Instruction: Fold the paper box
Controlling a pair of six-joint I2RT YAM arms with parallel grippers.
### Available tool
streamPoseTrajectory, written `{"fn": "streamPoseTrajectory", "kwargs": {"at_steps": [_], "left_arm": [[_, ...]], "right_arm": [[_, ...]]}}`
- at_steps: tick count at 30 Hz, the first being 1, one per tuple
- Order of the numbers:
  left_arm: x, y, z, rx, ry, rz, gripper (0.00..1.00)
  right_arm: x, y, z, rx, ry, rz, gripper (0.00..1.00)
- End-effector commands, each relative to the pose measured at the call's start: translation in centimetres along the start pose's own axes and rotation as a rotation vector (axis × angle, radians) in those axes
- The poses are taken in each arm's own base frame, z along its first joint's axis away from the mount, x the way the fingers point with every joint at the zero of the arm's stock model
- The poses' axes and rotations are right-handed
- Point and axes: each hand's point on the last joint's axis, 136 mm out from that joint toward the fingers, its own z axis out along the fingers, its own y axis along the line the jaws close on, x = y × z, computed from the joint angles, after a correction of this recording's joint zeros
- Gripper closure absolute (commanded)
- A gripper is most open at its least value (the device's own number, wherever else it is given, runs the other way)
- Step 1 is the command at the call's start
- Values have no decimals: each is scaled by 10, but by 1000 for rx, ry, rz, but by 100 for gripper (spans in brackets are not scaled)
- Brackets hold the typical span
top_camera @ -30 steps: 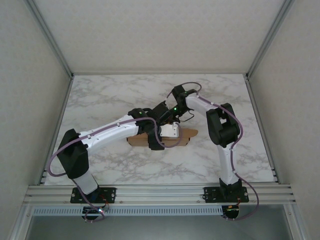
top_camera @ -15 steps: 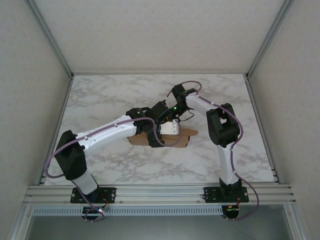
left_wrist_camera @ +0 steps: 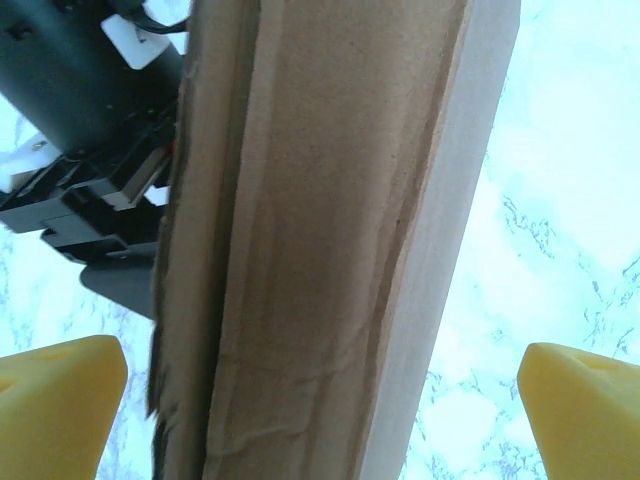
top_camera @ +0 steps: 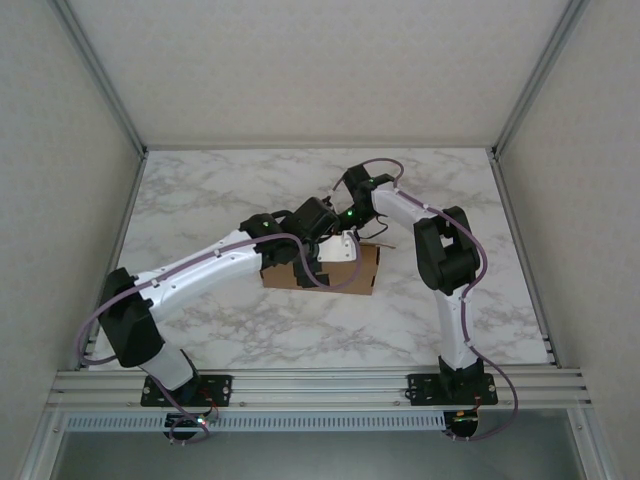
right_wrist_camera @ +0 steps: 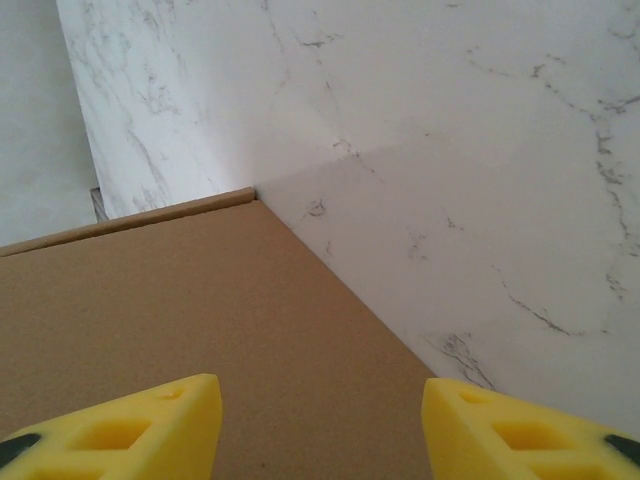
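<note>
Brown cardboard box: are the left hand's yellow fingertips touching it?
Apart. Left wrist view shows marble tabletop between each yellow fingertip and the brown cardboard box.

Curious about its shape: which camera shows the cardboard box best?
Top external: the paper box appears nearly whole, partly under the arms. Left wrist gives a close creased strip; right wrist, one flat corner.
</note>
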Motion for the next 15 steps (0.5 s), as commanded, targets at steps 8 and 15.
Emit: {"fn": "streamPoseTrajectory", "kwargs": {"at_steps": [8,15], "left_arm": [[-37,47,-73,-241,-167,-103,0],[-37,144,-153,-695,-326,-674,0]], "right_arm": [[-7,23,-36,48,-84,-70,44],[-28,30,-107,174,-314,-92,46]]}}
